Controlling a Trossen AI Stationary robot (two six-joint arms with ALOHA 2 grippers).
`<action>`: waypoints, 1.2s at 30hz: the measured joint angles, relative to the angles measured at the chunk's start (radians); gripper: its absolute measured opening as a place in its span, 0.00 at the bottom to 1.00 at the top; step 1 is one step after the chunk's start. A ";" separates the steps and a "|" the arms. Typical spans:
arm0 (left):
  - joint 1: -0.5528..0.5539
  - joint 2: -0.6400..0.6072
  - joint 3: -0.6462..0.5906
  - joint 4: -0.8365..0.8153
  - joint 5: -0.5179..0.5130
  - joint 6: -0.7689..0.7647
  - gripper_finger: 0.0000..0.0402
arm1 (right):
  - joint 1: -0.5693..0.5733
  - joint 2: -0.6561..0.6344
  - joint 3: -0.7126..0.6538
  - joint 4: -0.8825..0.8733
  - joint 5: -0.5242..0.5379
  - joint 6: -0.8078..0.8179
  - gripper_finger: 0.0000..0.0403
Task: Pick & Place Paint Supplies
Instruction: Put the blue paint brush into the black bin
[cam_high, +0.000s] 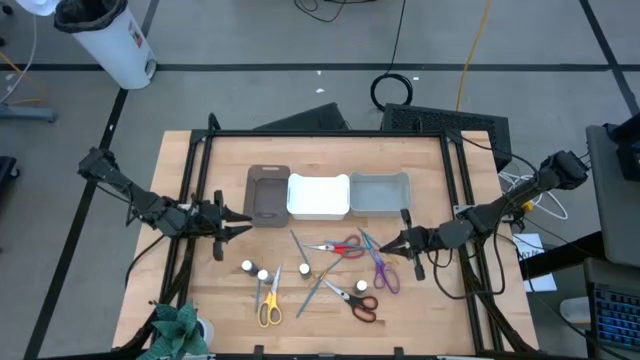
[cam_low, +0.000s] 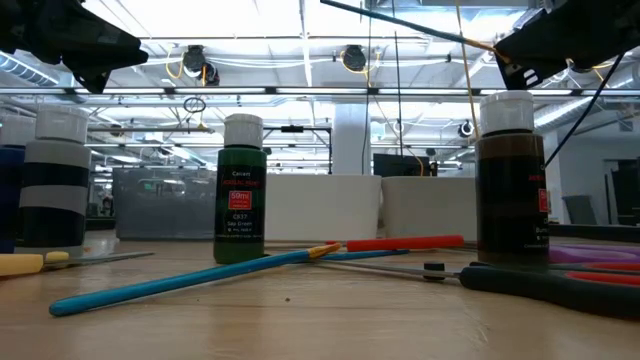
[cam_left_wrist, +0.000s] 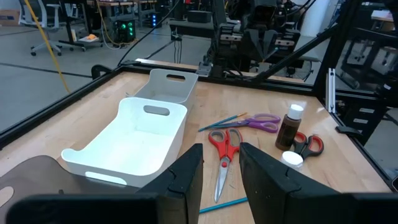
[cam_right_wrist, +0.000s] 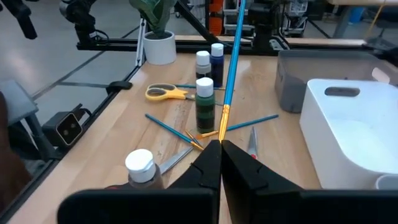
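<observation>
Two arms hang over the table. The right pincer (cam_right_wrist: 219, 149), near the right edge, is pinched tight on a blue brush (cam_right_wrist: 231, 68) that stands up from its tips. The left pincer (cam_left_wrist: 220, 163), near the left edge beside the brown bin (cam_high: 268, 193), holds nothing, its fingers parted a little. Bottles (cam_high: 262, 273), more brushes (cam_high: 312, 292) and scissors (cam_high: 339, 247) lie scattered along the table's near half, before the white bin (cam_high: 318, 196) and grey bin (cam_high: 379, 193).

table (cam_high: 200, 290): pale wood, matt | white bin (cam_high: 318, 197): smooth glossy plastic | red scissors (cam_left_wrist: 224, 149): plastic handles, metal blades
</observation>
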 joint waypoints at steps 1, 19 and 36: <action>0.000 0.000 0.000 0.000 0.000 0.000 0.28 | -0.003 0.000 0.000 0.017 -0.001 -0.026 0.00; 0.000 0.000 0.000 0.000 0.000 0.000 0.28 | -0.138 0.000 0.000 0.184 -0.237 -0.224 0.00; 0.000 0.000 0.000 0.181 -0.001 -0.001 0.28 | -0.268 0.195 0.000 0.360 -0.271 -0.260 0.00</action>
